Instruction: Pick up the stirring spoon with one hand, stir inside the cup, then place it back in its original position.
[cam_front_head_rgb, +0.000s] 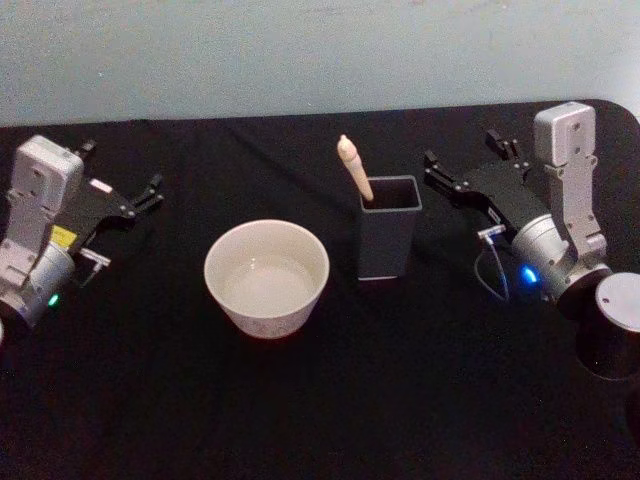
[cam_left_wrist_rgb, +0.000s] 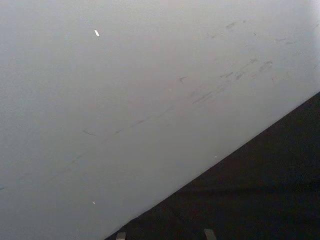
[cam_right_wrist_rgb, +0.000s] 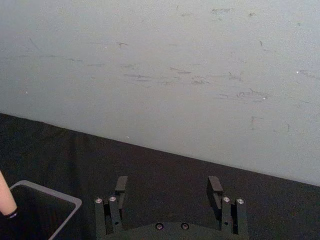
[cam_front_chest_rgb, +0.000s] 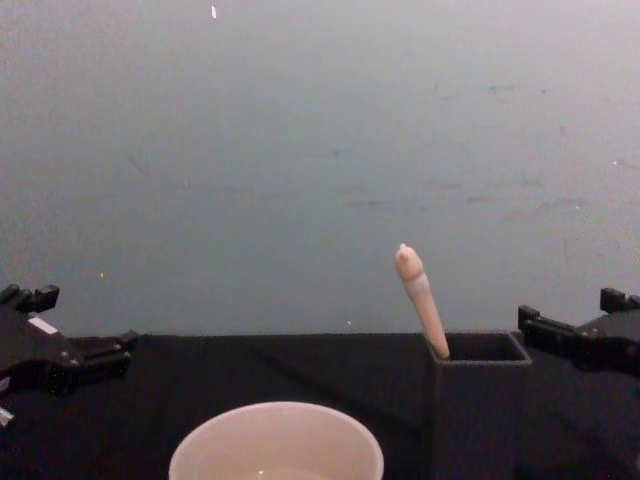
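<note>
One cup (cam_front_head_rgb: 267, 277) sits nearest the head camera on the black table (cam_front_head_rgb: 150, 400), its wide mouth open upward, with one dark grey holder (cam_front_head_rgb: 388, 240) just to its right standing the single stirring spoon (cam_front_head_rgb: 355, 168) handle-up, seemingly so it can be pinched from above. The left gripper (cam_front_head_rgb: 140, 200) waits far left, its fingers seemingly apart; the right gripper (cam_front_head_rgb: 470, 170) hovers just right of the holder, probably the one to reach. In the left wrist view, table edge meets grey wall (cam_left_wrist_rgb: 150, 100). In the right wrist view, the right gripper's two fingers (cam_right_wrist_rgb: 121, 185) stand apart and empty beside the holder's rim (cam_right_wrist_rgb: 50, 192). In the chest view, the spoon leans left out of the holder behind the cup.
</note>
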